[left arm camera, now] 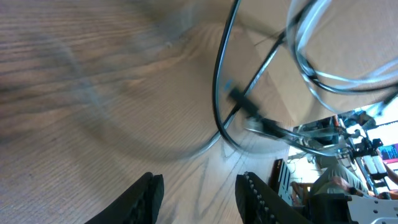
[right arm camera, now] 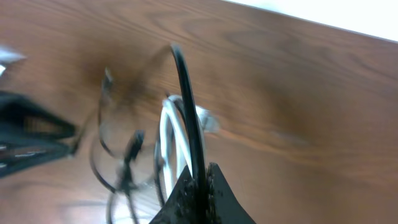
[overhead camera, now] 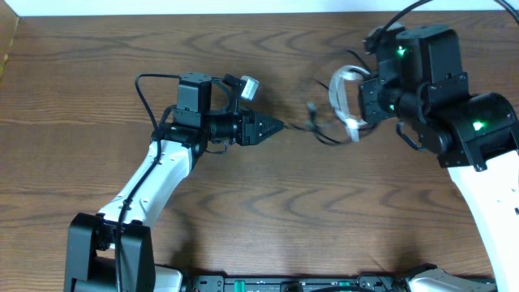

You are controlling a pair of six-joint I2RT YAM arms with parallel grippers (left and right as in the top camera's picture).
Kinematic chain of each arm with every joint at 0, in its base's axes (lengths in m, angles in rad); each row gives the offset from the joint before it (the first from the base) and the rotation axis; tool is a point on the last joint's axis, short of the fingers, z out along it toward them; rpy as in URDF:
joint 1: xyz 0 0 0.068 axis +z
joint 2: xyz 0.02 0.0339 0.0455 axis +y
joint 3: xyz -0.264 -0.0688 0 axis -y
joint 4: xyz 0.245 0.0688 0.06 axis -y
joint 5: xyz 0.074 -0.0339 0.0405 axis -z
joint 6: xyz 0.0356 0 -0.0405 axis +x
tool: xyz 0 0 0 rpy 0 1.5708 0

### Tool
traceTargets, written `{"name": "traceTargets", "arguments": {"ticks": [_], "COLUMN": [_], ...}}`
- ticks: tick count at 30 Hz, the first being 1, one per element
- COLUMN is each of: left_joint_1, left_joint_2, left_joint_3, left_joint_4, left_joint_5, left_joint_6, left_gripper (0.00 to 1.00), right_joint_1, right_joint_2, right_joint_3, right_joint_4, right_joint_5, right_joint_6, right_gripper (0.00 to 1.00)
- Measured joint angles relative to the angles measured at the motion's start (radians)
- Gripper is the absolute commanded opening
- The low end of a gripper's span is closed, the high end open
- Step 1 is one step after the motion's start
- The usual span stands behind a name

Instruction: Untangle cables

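Two cables gather at the right end effector. Its fingers are pressed together on the black cable, with the white cable looping just beside. The left end effector is nearby, above the worktop, spread and empty.

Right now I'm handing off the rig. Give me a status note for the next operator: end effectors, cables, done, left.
Left end effector: open, empty, pointed at the cables and just short of them.
Right end effector: shut on the black cable; can't tell whether the white one is pinched too.
White cable: looped right beside the right end effector, with black strands crossing it and trailing toward the left end effector.
Done: black cable gripped.
Left: the two cables are not yet separated.
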Motion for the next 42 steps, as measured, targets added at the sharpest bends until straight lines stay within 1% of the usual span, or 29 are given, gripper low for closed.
{"name": "traceTargets", "arguments": {"ticks": [10,19,25,30,34,37,40,42], "left_joint_1": [0.000,-0.007,-0.056,-0.106,-0.142,-0.165,-0.176,-0.176], "left_joint_2": [0.000,0.000,0.000,0.000,0.000,0.000,0.000,0.000], "left_joint_3": [0.000,-0.002,-0.003,-0.003,-0.004,-0.004,-0.004,-0.005], "left_joint_4": [0.033,0.240,0.332,0.445,0.498,0.504,0.517,0.552], "left_joint_5": [0.004,0.109,0.133,0.136,0.103,0.044,0.002,-0.016], "left_joint_6": [0.001,-0.002,-0.004,-0.006,-0.032,-0.055,-0.066,-0.073], "left_gripper": [0.43,0.43,0.43,0.43,0.43,0.43,0.43,0.43], "right_joint_1": [-0.001,-0.001,0.000,0.000,0.000,0.000,0.000,0.000], "right_joint_2": [0.002,0.002,0.002,0.002,0.002,0.002,0.002,0.002], "right_joint_3": [0.000,0.000,0.000,0.000,0.000,0.000,0.000,0.000], "right_joint_4": [0.009,0.015,0.015,0.015,0.014,0.006,-0.001,-0.008], "right_joint_5": [-0.033,-0.160,-0.226,-0.304,-0.366,-0.409,-0.438,-0.450], "right_joint_6": [-0.031,-0.064,-0.078,-0.093,-0.103,-0.109,-0.114,-0.116], "right_gripper": [0.01,0.01,0.01,0.01,0.01,0.01,0.01,0.01]}}
